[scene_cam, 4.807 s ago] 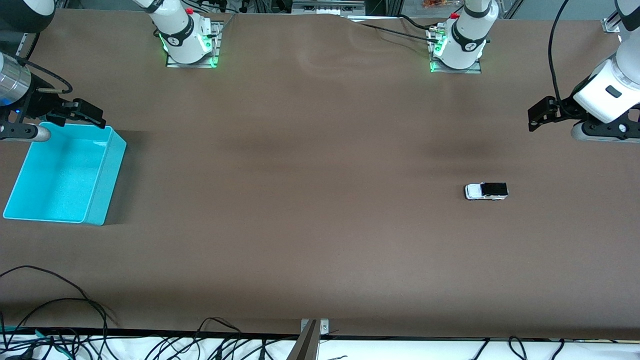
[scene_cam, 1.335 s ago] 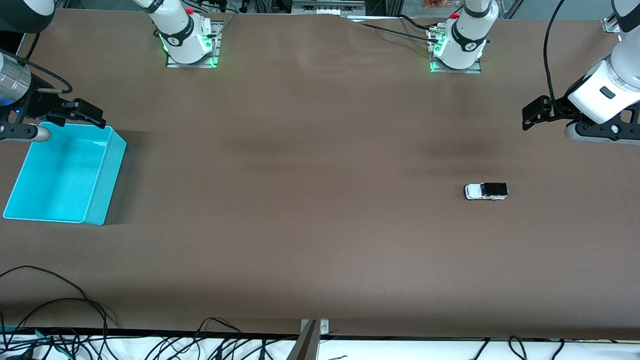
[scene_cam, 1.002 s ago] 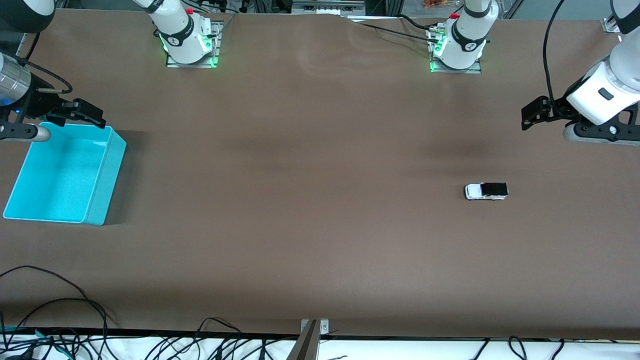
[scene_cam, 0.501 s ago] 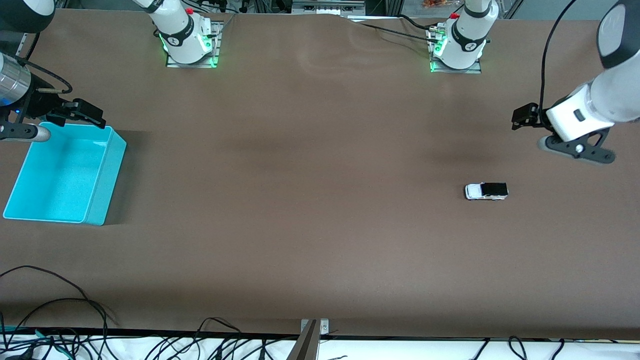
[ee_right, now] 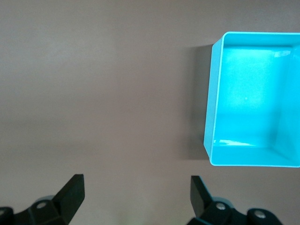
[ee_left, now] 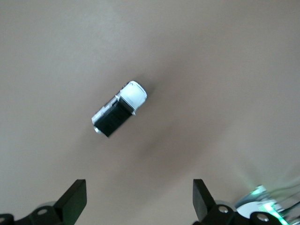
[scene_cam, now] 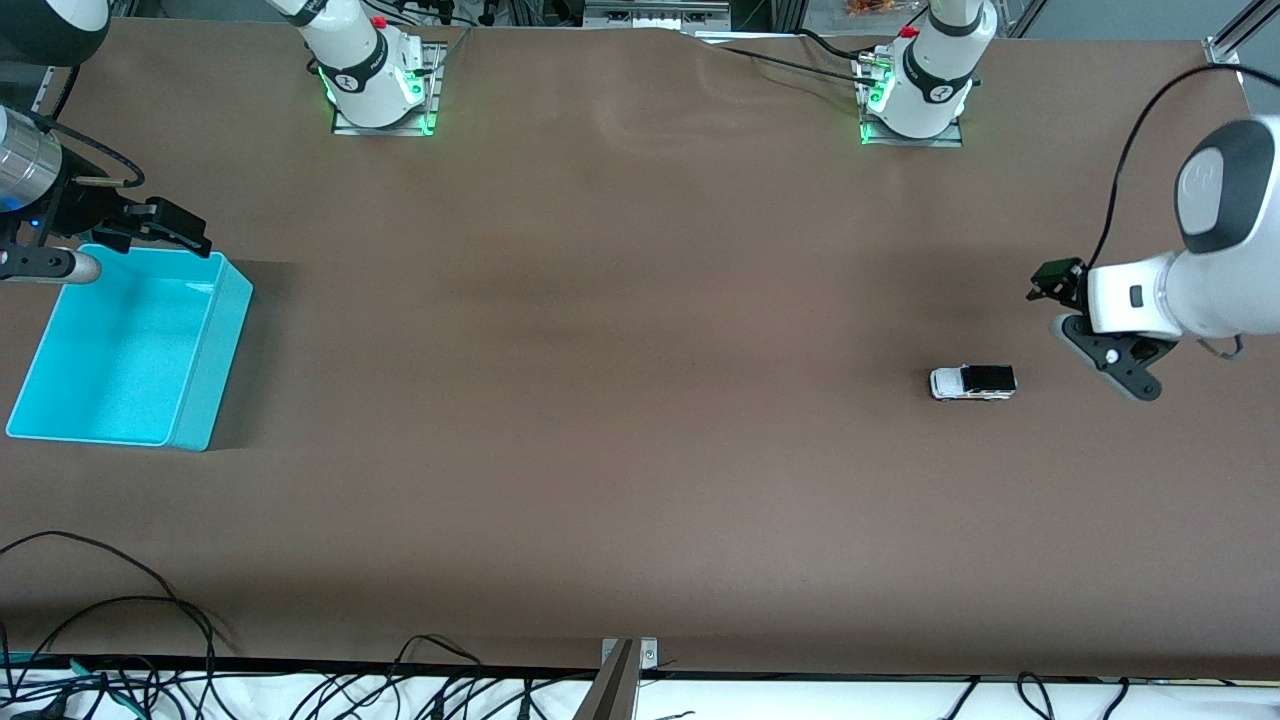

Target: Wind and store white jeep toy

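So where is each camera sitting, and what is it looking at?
Front view: high up across the table, facing both arm bases; it sees the white jeep toy, the turquoise bin, the left gripper and the right gripper.
Left wrist view: on the left arm's wrist, looking down at the jeep; its own open fingers show.
Right wrist view: on the right arm's wrist, looking down at the bin; its open fingers show.
Shared: front and left wrist views both show the jeep; front and right wrist views both show the bin.
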